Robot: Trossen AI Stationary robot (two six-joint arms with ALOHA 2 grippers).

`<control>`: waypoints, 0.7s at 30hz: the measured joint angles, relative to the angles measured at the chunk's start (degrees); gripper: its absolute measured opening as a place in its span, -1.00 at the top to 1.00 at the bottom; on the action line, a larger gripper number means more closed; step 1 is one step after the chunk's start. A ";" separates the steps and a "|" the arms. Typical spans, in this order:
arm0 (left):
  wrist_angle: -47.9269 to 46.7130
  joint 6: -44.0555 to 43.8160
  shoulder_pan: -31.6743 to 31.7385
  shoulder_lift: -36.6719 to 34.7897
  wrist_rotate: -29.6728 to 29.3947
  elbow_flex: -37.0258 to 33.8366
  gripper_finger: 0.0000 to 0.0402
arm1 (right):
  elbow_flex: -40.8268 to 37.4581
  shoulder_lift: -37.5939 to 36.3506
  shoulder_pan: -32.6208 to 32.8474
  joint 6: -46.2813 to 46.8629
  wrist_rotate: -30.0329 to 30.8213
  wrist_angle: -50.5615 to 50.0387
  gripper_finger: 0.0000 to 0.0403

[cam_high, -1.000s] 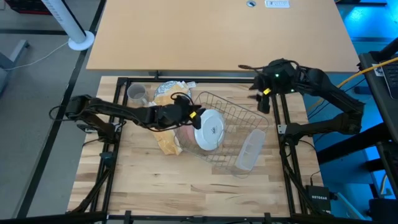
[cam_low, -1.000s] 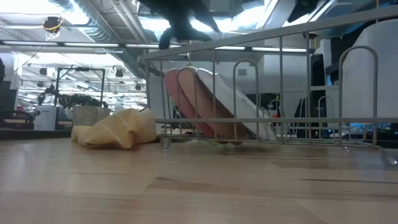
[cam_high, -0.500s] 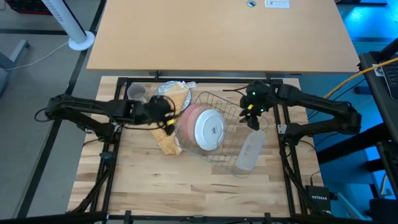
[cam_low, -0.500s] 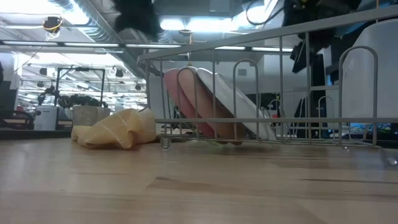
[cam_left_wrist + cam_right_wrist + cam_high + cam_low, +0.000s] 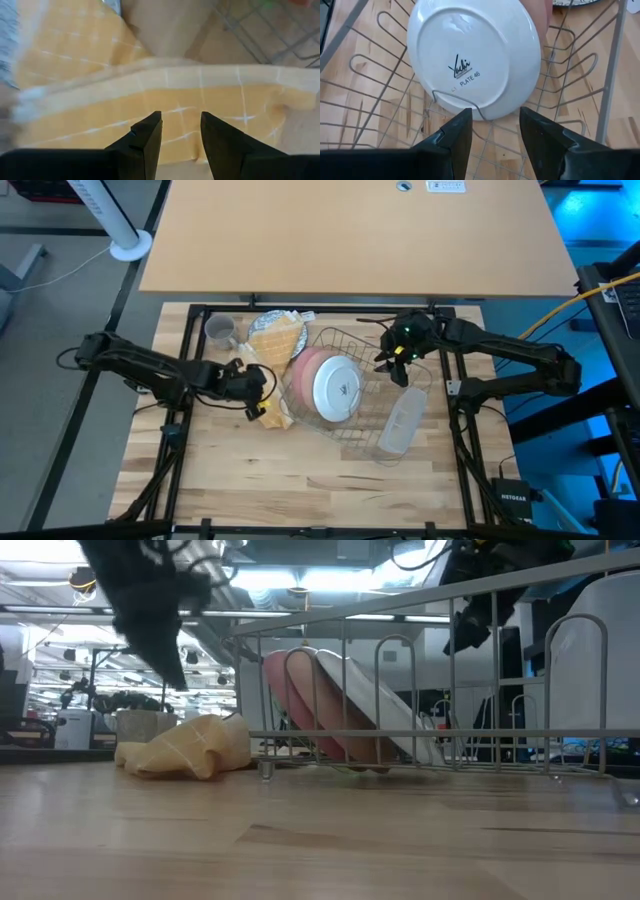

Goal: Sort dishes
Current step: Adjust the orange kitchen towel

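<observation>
At the far left of the table my small grey mug (image 5: 219, 331) stands alone, not yet racked. My left gripper (image 5: 262, 387) has pulled back from the wire dish rack (image 5: 392, 377) since a second ago, when it was reaching in at the white plate (image 5: 337, 388); now it hangs over the yellow checked cloth (image 5: 274, 340), fingers partly apart and holding nothing. I take that to mean the plate has just been released and that placement is done. In the rack, the white plate leans on edge against a pink dish (image 5: 303, 370) behind it, both propped between the wires; from table height they slant together the same way. My right gripper (image 5: 390, 367) has swung in from the rack's far corner and now hovers over the rack just right of the white plate, jaws apart and empty, the plate's stamped underside facing its camera. Inside the rack, at its right end, stands the clear oblong plastic tray (image 5: 400, 423); I cannot tell whether anything is in it.
</observation>
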 joint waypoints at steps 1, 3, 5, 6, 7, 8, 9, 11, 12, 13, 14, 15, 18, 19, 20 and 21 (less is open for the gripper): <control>2.50 -0.49 0.00 -0.02 0.80 -1.73 0.36 | 0.00 0.00 0.00 0.00 0.00 0.02 0.16; 8.98 -1.80 0.00 -0.02 2.08 -5.41 0.36 | 0.00 0.00 0.00 0.00 0.00 0.01 0.16; 15.59 -3.56 0.00 -0.02 2.95 -8.92 0.36 | 0.00 0.00 0.00 0.00 0.00 0.01 0.16; 19.41 -4.52 0.00 -0.02 3.14 -10.44 0.36 | 0.00 0.00 0.00 0.00 0.00 0.03 0.16; 22.94 -5.17 -0.01 -0.02 3.32 -11.73 0.36 | 0.00 0.00 0.00 0.00 0.02 0.00 0.16; 25.80 -5.91 -0.04 -0.02 3.50 -12.81 0.36 | 0.00 0.00 0.00 0.00 0.01 -0.03 0.16; 27.77 -6.45 -0.11 -0.02 3.79 -13.60 0.36 | 0.00 0.00 0.00 0.00 0.02 0.00 0.16; 29.30 -7.67 -0.11 -0.02 5.23 -14.13 0.34 | 0.02 0.00 0.00 0.00 0.02 -0.01 0.16; 29.37 -8.18 -0.16 -0.02 5.88 -14.13 0.33 | 0.01 0.00 0.00 0.00 0.02 -0.01 0.16; 29.37 -8.90 -0.30 -0.02 6.54 -14.12 0.31 | 0.02 0.00 0.00 0.00 0.02 -0.01 0.16; 29.31 -9.52 -0.51 -0.02 6.74 -14.13 0.28 | 0.02 0.00 0.00 0.00 0.02 -0.01 0.16; 29.28 -10.20 -0.80 -0.02 6.84 -14.13 0.26 | 0.02 0.00 0.00 0.00 0.04 -0.01 0.16; 28.95 -12.24 -1.55 0.25 6.86 -14.12 0.17 | 0.02 0.00 0.00 0.00 0.04 0.01 0.16; 28.89 -12.79 -1.80 0.41 6.88 -14.13 0.13 | 0.02 0.00 0.00 0.00 0.04 -0.01 0.16; 28.63 -13.61 -2.00 0.46 6.90 -14.13 0.10 | 0.02 0.00 0.00 0.00 0.04 -0.01 0.16; 28.55 -14.12 -2.20 0.71 6.89 -14.12 0.06 | 0.02 0.00 0.00 0.00 0.04 0.01 0.16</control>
